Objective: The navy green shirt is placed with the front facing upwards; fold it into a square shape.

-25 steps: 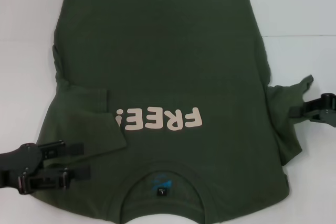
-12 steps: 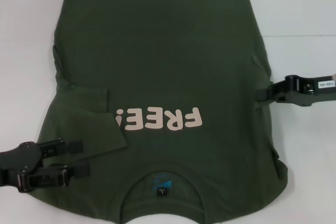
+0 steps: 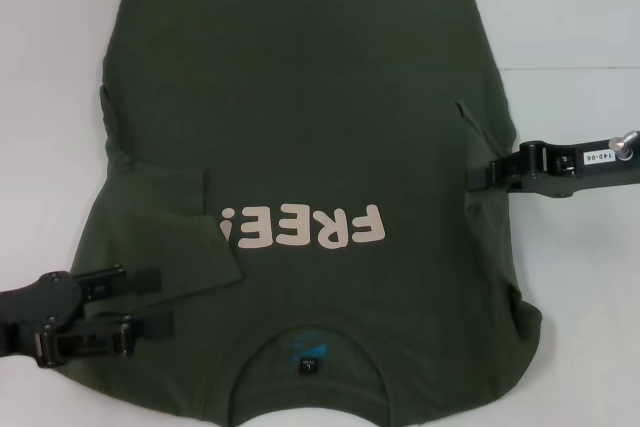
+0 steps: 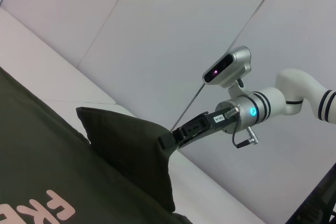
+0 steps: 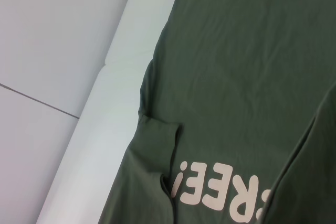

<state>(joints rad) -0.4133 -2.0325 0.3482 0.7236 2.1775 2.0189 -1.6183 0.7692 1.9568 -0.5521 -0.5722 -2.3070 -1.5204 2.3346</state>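
The navy green shirt (image 3: 320, 97) lies front up on the white table, its pale "FREE!" lettering (image 3: 305, 229) upside down to me and its collar label (image 3: 308, 365) nearest me. Its left sleeve (image 3: 190, 237) is folded in over the chest. My right gripper (image 3: 478, 175) is shut on the right sleeve at the shirt's right edge. The left wrist view shows that gripper (image 4: 173, 137) pinching a raised fold of the sleeve (image 4: 131, 150). My left gripper (image 3: 155, 302) hovers open above the shirt's near left shoulder.
The white table (image 3: 560, 27) shows bare on both sides of the shirt and beyond its hem. In the right wrist view the shirt (image 5: 247, 77) runs close to the table's long edge (image 5: 100, 103), with a grey surface past it.
My right gripper has carried the right sleeve up and inward, from off the shirt's side onto its right edge. The left gripper has stayed where it was.
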